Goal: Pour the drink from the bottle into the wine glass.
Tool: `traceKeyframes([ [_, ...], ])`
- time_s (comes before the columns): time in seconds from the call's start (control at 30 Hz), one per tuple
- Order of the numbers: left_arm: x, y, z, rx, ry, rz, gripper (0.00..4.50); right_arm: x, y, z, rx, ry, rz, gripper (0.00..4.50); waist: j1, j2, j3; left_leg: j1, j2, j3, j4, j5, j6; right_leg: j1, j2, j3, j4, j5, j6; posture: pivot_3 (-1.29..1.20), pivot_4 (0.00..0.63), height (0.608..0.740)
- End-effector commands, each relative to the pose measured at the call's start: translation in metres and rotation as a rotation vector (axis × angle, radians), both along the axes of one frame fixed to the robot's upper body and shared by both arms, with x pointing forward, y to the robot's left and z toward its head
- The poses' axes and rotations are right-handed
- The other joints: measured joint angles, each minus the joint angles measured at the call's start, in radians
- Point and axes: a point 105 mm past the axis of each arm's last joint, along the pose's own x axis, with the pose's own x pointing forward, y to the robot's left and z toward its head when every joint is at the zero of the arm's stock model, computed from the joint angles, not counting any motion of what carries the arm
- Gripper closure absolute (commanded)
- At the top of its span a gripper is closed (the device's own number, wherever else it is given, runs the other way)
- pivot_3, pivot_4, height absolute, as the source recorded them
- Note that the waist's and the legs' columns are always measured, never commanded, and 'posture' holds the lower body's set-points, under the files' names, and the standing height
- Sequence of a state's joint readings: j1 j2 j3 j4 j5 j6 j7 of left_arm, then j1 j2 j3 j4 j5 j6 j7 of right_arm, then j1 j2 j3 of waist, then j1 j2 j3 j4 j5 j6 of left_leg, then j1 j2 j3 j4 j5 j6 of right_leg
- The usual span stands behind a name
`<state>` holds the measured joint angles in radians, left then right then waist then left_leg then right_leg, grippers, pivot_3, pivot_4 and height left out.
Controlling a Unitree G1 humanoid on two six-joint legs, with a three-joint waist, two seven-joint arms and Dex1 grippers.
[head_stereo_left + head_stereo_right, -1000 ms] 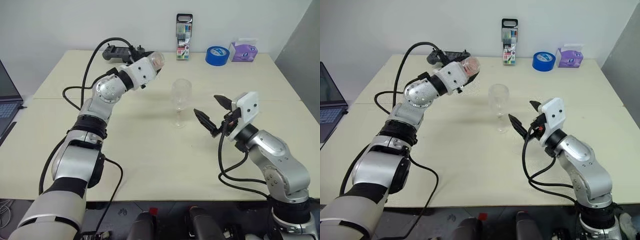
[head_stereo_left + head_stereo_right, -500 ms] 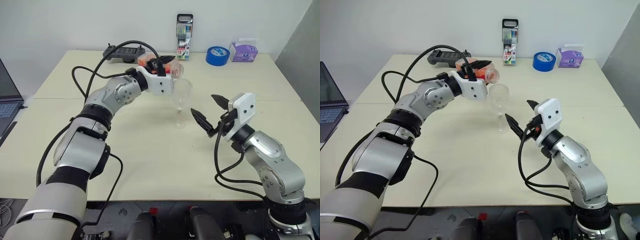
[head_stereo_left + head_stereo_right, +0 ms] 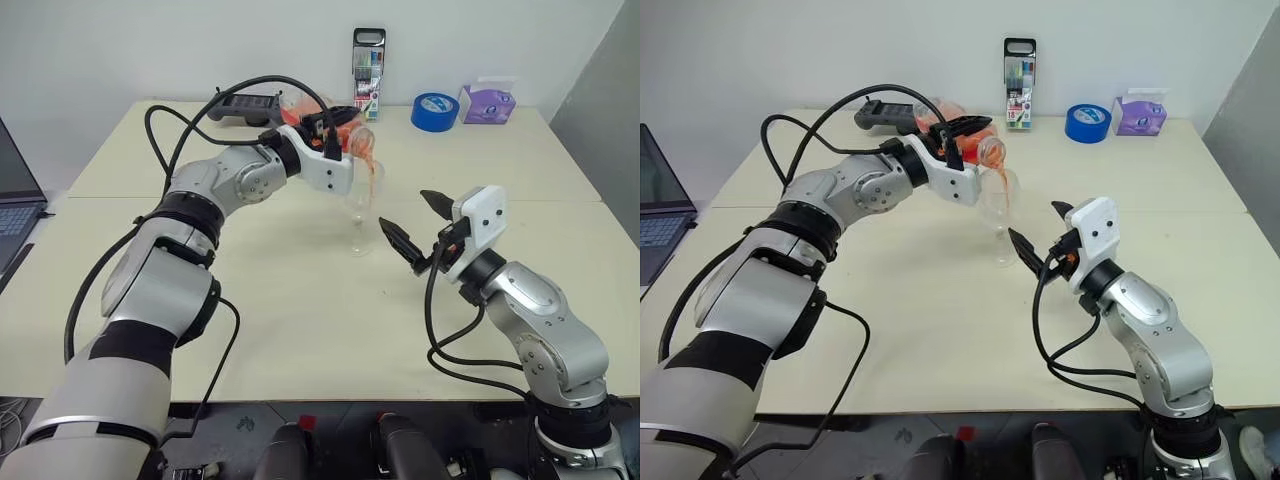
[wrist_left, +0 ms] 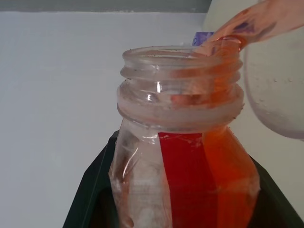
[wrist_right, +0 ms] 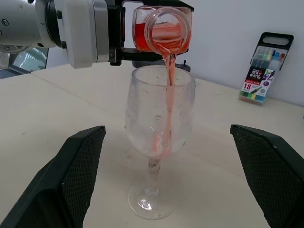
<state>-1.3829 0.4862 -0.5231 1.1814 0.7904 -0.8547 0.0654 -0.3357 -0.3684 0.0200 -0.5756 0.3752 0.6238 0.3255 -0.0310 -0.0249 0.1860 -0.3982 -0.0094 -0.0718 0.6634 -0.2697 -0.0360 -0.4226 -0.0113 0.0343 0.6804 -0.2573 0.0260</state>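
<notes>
My left gripper (image 3: 338, 124) is shut on the clear squarish bottle (image 3: 347, 137), which lies tipped with its open mouth just over the rim of the wine glass (image 3: 362, 205). A thin stream of the orange-red drink (image 5: 168, 92) runs from the bottle (image 5: 161, 32) into the bowl of the wine glass (image 5: 142, 126), and a little pools at the bottom. Orange-red drink also stands inside the bottle (image 4: 190, 161). The glass stands upright at mid table. Right of it, my right gripper (image 3: 405, 210) is open, fingers spread toward the glass without touching it.
Along the table's far edge stand a marker pack (image 3: 368, 75), a blue tape roll (image 3: 434, 110) and a purple tissue pack (image 3: 486, 102). A black controller (image 3: 245, 103) lies behind my left arm. A laptop (image 3: 12, 205) sits off the table's left side.
My left gripper has swung right to the glass and rolled the bottle from nearly level to mouth-down. The drink now pours into the glass. My right gripper has stayed put.
</notes>
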Motion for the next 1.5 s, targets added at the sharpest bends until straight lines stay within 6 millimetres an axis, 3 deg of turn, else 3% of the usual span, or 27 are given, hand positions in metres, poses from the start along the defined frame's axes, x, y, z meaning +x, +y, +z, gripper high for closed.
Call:
traceKeyframes([
  [0.03,-0.0041,-0.0018,0.0255,-0.015,-0.077,-0.019,2.66,-0.0049,0.0026,0.0149,0.011,-0.061,0.012,0.0,0.0,0.0,0.0,0.0,0.0,0.0,0.0,0.0,0.0,0.0,0.0,0.0,0.0,0.0,0.0,0.0,0.15,0.74],
  [1.5,-0.0007,0.0075,0.0263,0.034,-0.085,0.015,2.68,0.0003,0.0009,0.0086,-0.013,-0.051,0.005,0.0,0.0,0.0,0.0,0.0,0.0,0.001,0.002,0.0,0.0,0.0,0.0,0.0,0.002,0.0,0.0,0.0,0.15,0.74],
])
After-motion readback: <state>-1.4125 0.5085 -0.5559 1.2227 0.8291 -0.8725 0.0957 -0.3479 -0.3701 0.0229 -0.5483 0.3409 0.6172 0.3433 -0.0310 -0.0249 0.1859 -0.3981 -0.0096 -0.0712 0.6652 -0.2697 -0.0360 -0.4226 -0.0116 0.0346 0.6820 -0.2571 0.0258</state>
